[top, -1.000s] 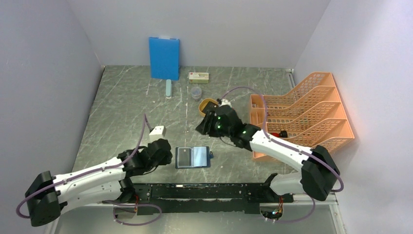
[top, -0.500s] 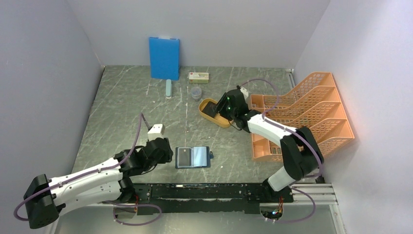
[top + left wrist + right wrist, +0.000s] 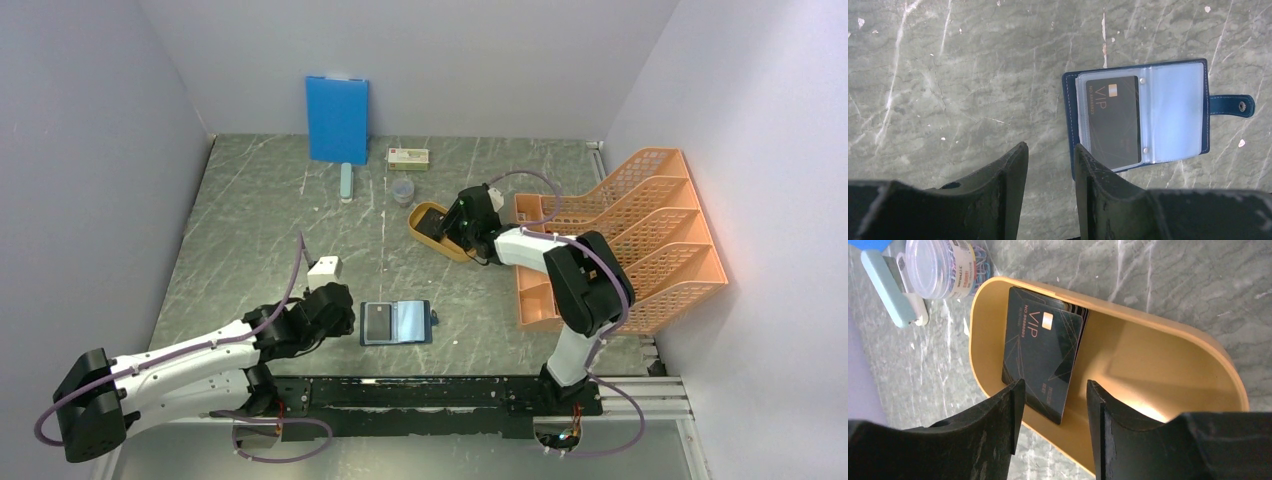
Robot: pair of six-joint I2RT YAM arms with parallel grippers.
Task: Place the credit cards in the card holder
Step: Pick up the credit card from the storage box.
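The card holder lies open flat near the front of the table. One black VIP card sits in the left clear sleeve of the card holder, and the clasp tab points right. My left gripper is open and empty, just left of the holder's near corner; in the top view the left gripper is beside the holder. More black credit cards are stacked in the yellow tray. My right gripper hovers open over the stack's near end, holding nothing. In the top view it covers part of the tray.
A jar of paper clips and a pale blue stapler-like tool lie just beyond the tray. An orange file rack stands on the right. At the back, a blue board leans on the wall beside a small box.
My right arm has swung from the table's middle back over the yellow tray. My left gripper's jaws have spread a little and it stays beside the holder.
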